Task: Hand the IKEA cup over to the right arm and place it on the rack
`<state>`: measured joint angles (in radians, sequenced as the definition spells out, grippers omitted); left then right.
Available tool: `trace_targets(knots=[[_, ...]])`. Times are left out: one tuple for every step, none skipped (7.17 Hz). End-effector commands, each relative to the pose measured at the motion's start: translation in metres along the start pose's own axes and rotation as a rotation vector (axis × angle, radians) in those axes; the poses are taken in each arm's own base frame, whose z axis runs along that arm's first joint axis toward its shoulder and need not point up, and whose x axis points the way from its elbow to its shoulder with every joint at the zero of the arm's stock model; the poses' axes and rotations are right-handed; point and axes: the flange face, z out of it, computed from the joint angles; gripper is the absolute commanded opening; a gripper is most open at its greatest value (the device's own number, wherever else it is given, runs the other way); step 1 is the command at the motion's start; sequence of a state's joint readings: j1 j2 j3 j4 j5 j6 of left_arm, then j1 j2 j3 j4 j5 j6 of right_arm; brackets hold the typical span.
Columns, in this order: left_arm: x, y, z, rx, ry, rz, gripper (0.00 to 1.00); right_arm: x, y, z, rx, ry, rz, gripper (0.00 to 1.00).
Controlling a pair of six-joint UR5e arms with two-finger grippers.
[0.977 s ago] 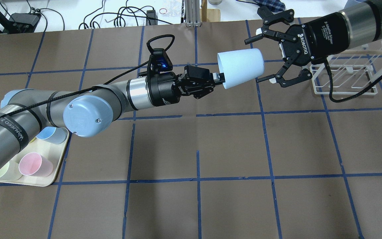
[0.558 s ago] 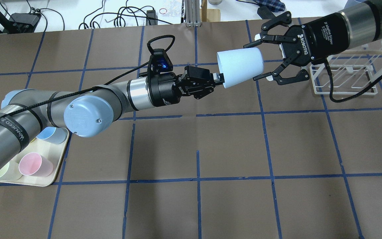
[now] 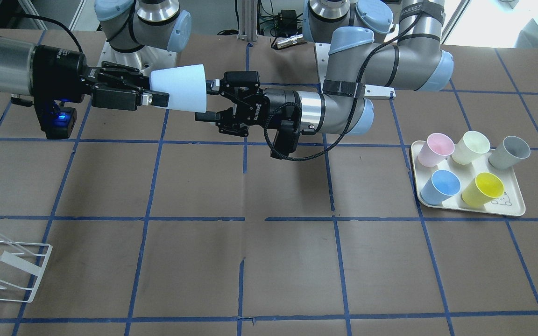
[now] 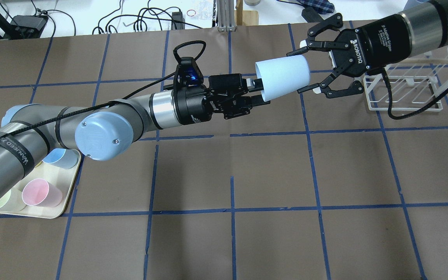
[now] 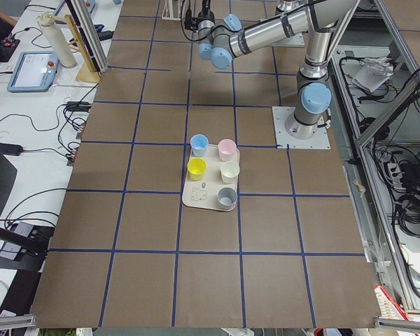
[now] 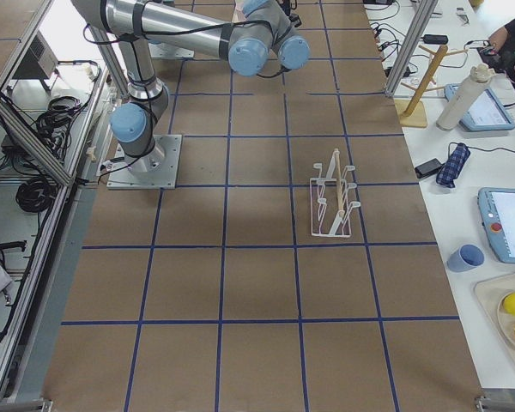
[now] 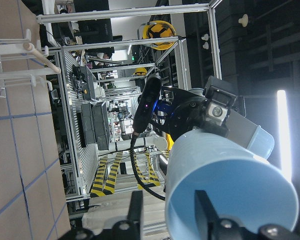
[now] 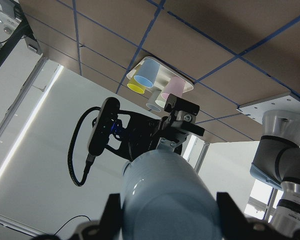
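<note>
The pale grey-blue IKEA cup [image 4: 282, 77] hangs on its side in mid-air above the table, also in the front view [image 3: 180, 88]. My right gripper [image 4: 297, 70] is shut on its narrow closed end. In the right wrist view the fingers [image 8: 227, 215] press both sides of the cup [image 8: 165, 195]. My left gripper [image 4: 260, 92] is open at the rim, one finger inside the mouth and one outside, as the left wrist view shows around the cup [image 7: 230, 175]. The white wire rack [image 4: 403, 93] stands on the table behind the right gripper.
A cream tray [image 3: 512, 207] at the robot's left holds several cups, among them a deeper blue one [image 3: 439, 186]. The rack [image 3: 7, 266] lies near the table's far right corner. Blue tape lines grid the brown table.
My right gripper closed on the cup's narrow end. Then my left gripper's fingers spread apart at the rim and let go. The cup stayed where it was.
</note>
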<state>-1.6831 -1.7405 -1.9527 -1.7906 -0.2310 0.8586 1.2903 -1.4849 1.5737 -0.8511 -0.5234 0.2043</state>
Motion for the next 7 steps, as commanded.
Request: trace_targets(knots=[[0.022,-0.015,-0.016,0.017,-0.006,-0.084,1.00,-0.008,0.002,-0.013,0.047,0.009,-0.051,0.48],[0.009,-0.022,-0.041,-0.036,-0.123,-0.096,1.00,-0.009,0.000,-0.026,0.088,0.033,-0.071,0.47],[-0.001,-0.032,-0.074,-0.065,-0.232,-0.116,1.00,-0.006,-0.004,-0.037,0.141,0.081,-0.108,0.46],[0.002,-0.041,-0.093,-0.112,-0.329,-0.104,1.00,-0.004,-0.009,-0.041,0.195,0.150,-0.145,0.44],[0.015,-0.050,-0.099,-0.185,-0.454,-0.112,1.00,-0.005,-0.010,-0.047,0.246,0.187,-0.186,0.43],[0.034,-0.061,-0.102,-0.236,-0.566,-0.095,1.00,-0.005,-0.019,-0.059,0.373,0.319,-0.256,0.43],[0.044,-0.067,-0.111,-0.307,-0.708,-0.059,1.00,-0.012,-0.026,-0.071,0.481,0.367,-0.324,0.43]])
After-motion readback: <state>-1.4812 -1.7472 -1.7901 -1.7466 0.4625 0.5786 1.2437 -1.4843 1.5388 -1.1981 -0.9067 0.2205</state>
